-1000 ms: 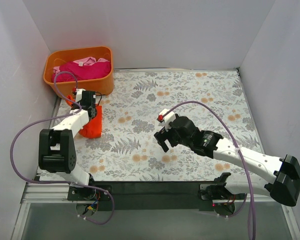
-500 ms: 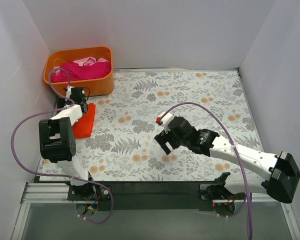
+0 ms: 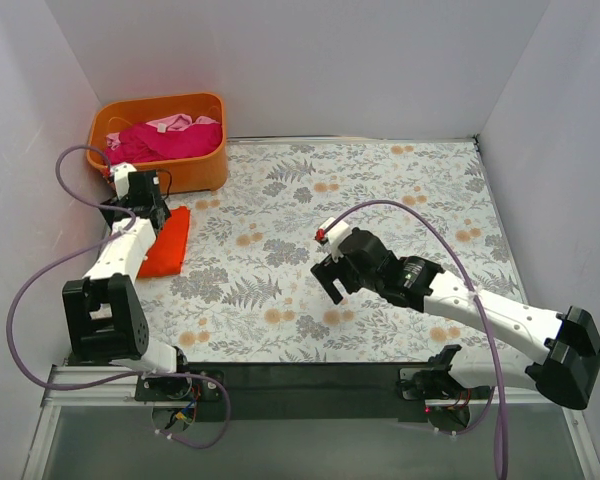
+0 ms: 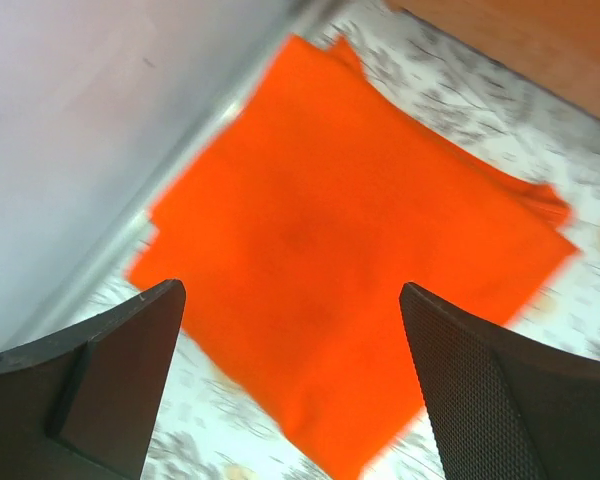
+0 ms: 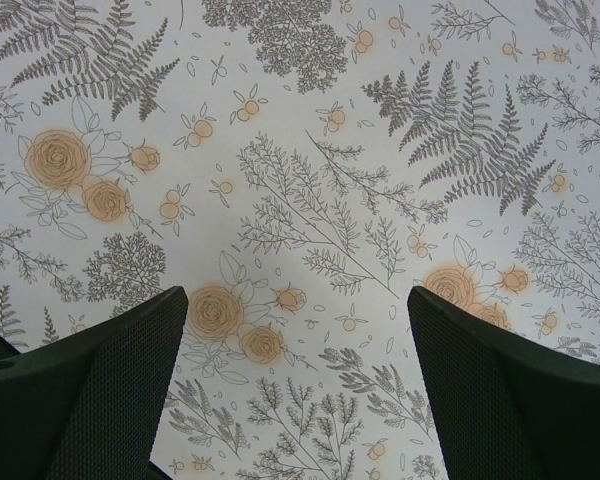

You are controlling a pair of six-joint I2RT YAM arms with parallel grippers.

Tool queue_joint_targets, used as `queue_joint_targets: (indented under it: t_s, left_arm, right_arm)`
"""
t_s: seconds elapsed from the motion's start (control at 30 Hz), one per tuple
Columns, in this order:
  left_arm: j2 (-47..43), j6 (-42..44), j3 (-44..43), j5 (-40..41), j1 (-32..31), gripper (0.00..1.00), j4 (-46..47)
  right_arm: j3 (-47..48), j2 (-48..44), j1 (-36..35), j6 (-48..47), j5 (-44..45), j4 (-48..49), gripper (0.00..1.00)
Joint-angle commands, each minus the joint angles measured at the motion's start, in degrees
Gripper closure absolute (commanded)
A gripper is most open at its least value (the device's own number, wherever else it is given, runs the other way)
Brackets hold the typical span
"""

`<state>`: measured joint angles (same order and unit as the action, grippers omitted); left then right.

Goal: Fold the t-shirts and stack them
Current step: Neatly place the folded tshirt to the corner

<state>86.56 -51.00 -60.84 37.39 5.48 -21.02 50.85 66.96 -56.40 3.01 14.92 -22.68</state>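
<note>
- So, biggest thing first: the table (image 3: 400, 190), covered in a fern-and-flower print. It's bare through the middle, which I'd guess is the folding space.
- The orange tub (image 3: 208, 165) sits in the far left corner near both walls. Looks like it's the supply bin.
- Inside it, a magenta pink t-shirt (image 3: 170, 142) lies crumpled with a pale pink t-shirt (image 3: 172, 122) peeking out behind it. Both are unfolded, so that's the work left.
- The orange-red t-shirt (image 4: 350, 240) lies flat on the table just in front of the tub, hard by the left wall, folded into a tidy rectangle. I reckon it's parked at the edge so the stack starts out of the way.
- The left gripper (image 4: 295, 310) hovers right over that shirt with its jaws spread wide and nothing between them — it's not touching the fabric, as far as I can tell.
- The right gripper (image 5: 298, 330) hangs over bare tablecloth mid-table, jaws spread and empty, well apart from any shirt — probably free for the next one.
</note>
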Motion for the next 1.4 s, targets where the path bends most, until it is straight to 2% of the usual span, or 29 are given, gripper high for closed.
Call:
queue_joint_targets:
  t_s: [0.0, 0.2, 0.57, 0.77, 0.93, 1.07, 1.2, 1.3, 1.37]
  left_arm:
    - [-2.5, -13.5, 4.3, -10.6, 0.2, 0.19, -2.5]
    - [1.4, -17.9, 7.3, -18.7, 0.8, 0.27, 2.0]
    - [11.5, -10.0, 5.3, -18.0, 7.6, 0.31, 5.4]
    - [13.6, -7.7, 2.8, -19.0, 7.8, 0.31, 5.0]
    - [9.3, -10.7, 2.9, -24.3, 7.8, 0.27, 4.2]
    - [2.0, -14.6, 1.7, -30.7, 7.8, 0.23, 1.3]
    - [-8.8, -16.1, 0.4, -35.2, 7.7, 0.20, -0.2]
    - [-16.3, -16.0, -3.7, -39.1, 7.6, 0.18, -4.5]
    - [-21.8, -16.4, -7.4, -40.9, 7.6, 0.18, -8.7]
  right_arm:
    - [2.0, -2.3, 0.3, 0.6, 1.3, 0.4, 0.19]
    - [0.9, -3.9, 0.3, 0.4, 1.1, 0.3, 0.19]
    - [-1.3, -6.0, 0.4, -0.2, 2.1, -0.2, 0.19]
    - [-0.3, -4.3, 0.4, -0.2, 1.6, -0.2, 0.19]
    - [0.6, -4.4, 0.4, -0.2, 2.6, -0.3, 0.19]
    - [1.6, -6.8, 0.5, -0.1, 8.4, -0.4, 0.19]
    - [3.5, -10.5, 0.7, 0.8, 14.3, -0.6, 0.07]
    - [5.3, -13.2, 0.9, 1.9, 21.0, -1.7, 0.02]
    - [6.1, -15.0, 0.9, 4.5, 27.6, -2.6, 0.02]
